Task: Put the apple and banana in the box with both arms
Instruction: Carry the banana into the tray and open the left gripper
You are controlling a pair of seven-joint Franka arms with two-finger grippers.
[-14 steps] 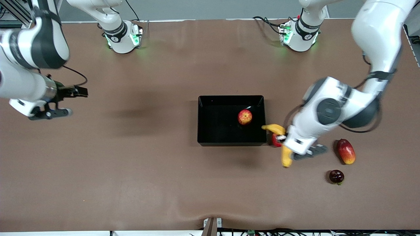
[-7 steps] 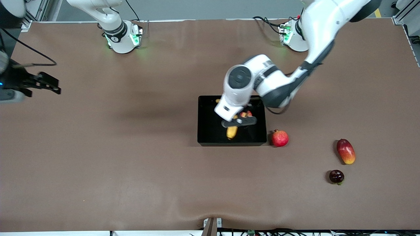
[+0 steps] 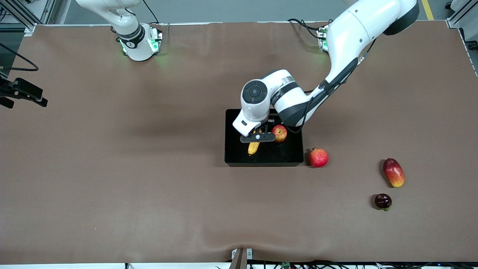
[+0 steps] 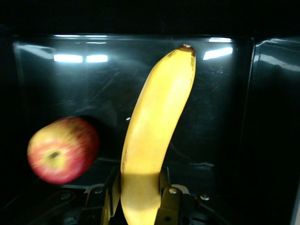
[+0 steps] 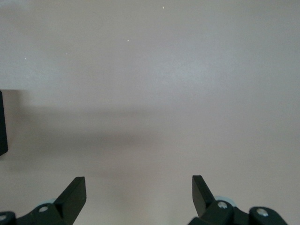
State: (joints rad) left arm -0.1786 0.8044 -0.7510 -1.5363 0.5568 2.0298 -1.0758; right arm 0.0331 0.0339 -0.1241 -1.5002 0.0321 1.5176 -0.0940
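Note:
The box is a shallow black tray in the middle of the table. The apple lies in it, toward the left arm's end. My left gripper is low over the box and shut on the banana, whose free end points toward the front camera. In the left wrist view the banana runs out from between the fingers of the left gripper, with the apple beside it and the box wall around them. My right gripper is open and empty over bare table at the right arm's end.
A red pomegranate sits just outside the box's corner toward the left arm's end. A red-yellow mango and a small dark fruit lie farther toward that end, nearer the front camera.
My left gripper carried the banana from beside the box to over it, uncovering the pomegranate, then shifted slightly toward the right arm's end. My right arm drew back toward the table's edge.

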